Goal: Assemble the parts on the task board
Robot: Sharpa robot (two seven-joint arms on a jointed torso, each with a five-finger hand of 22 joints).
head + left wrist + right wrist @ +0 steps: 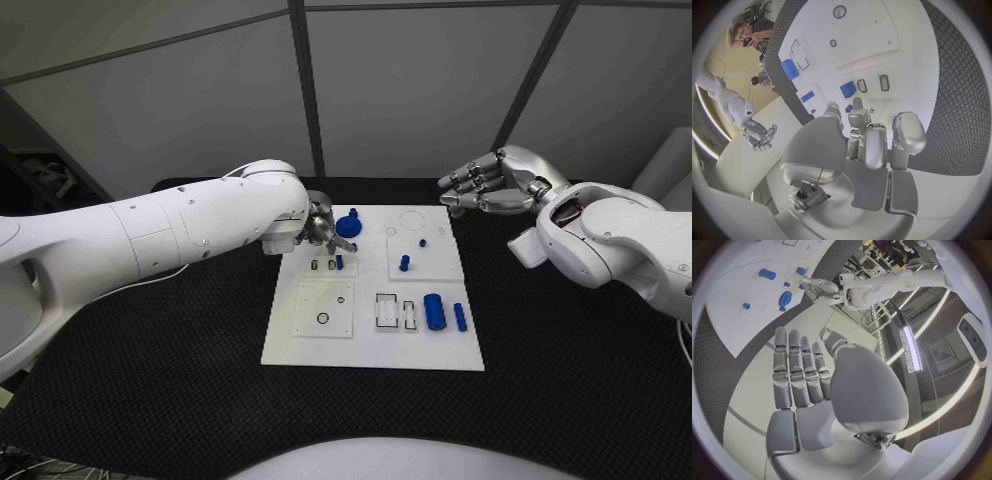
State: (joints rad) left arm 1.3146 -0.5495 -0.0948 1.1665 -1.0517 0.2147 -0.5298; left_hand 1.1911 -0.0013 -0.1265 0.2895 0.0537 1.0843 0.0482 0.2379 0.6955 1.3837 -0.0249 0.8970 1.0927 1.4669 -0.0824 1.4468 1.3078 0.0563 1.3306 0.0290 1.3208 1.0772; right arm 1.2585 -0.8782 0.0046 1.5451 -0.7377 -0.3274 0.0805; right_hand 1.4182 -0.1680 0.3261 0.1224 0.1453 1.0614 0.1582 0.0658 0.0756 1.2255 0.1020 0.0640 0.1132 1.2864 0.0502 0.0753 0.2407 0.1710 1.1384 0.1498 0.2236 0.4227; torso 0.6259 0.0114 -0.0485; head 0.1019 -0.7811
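Head view shows the left hand (pixel 323 228) low over the far-left part of the white rectangular task board (pixel 433 352), its fingers just above a small blue piece beside a round blue plastic part (pixel 348 227); whether they pinch anything I cannot tell. The right hand (pixel 490 183) hangs beyond the board's far-right corner, fingers straight and lying side by side, holding nothing, likely waiting clear. Two blue cylinders (pixel 434 311) lie near the board's right edge.

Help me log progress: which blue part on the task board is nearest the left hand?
The small blue piece beside the round blue part at the task board's far left, just below the left hand's fingers; the other blue parts lie farther from them.
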